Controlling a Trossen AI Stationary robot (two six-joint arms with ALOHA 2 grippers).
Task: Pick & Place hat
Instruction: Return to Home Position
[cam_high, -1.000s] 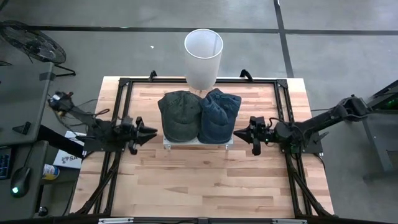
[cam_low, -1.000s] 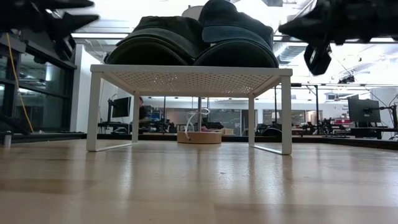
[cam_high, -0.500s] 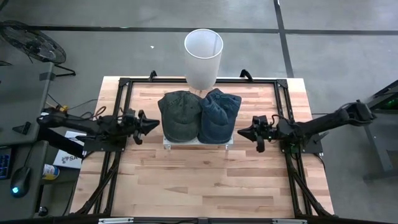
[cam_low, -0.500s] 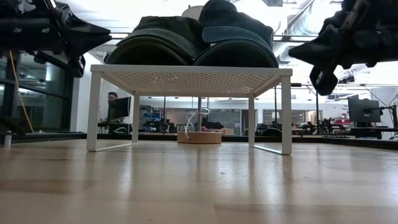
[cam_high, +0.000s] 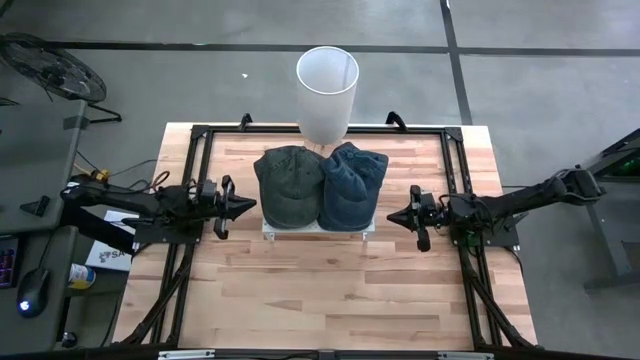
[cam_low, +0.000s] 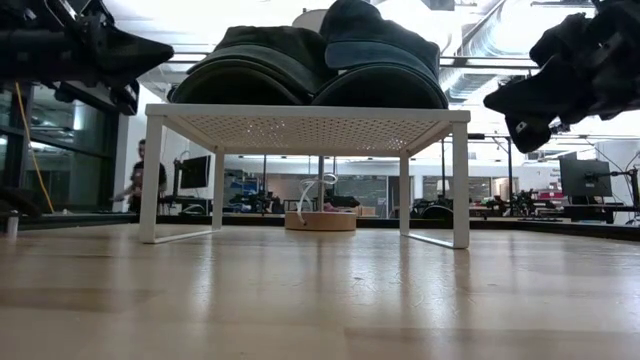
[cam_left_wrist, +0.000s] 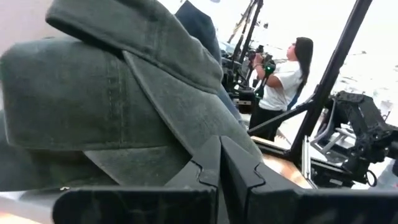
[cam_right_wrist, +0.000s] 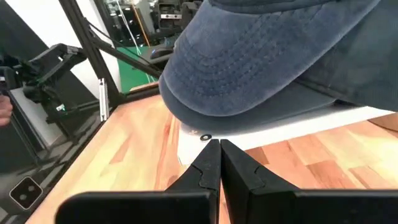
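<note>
Two caps sit crown up, side by side, on a low white perforated rack (cam_high: 318, 230) (cam_low: 300, 125): a green cap (cam_high: 287, 185) (cam_left_wrist: 112, 106) on the left and a blue cap (cam_high: 350, 186) (cam_right_wrist: 267, 56) on the right. My left gripper (cam_high: 250, 205) (cam_left_wrist: 219, 146) is shut and level, pointing at the green cap's left side and stopping just short of it. My right gripper (cam_high: 392, 216) (cam_right_wrist: 219, 149) is shut and level, a short way off the blue cap's right side, pointing at the rack's edge.
A tall white cylinder bin (cam_high: 327, 85) stands at the table's far edge behind the rack. A black frame (cam_high: 200, 135) runs around the wooden table (cam_high: 300, 290). Bare wood lies in front of the rack. People (cam_left_wrist: 277, 87) move in the room beyond.
My left gripper has moved right toward the green cap and dropped a little, its arm stretching out flatter. My right gripper has drawn back a little toward the table's right edge, away from the blue cap. The caps and rack have stayed put.
</note>
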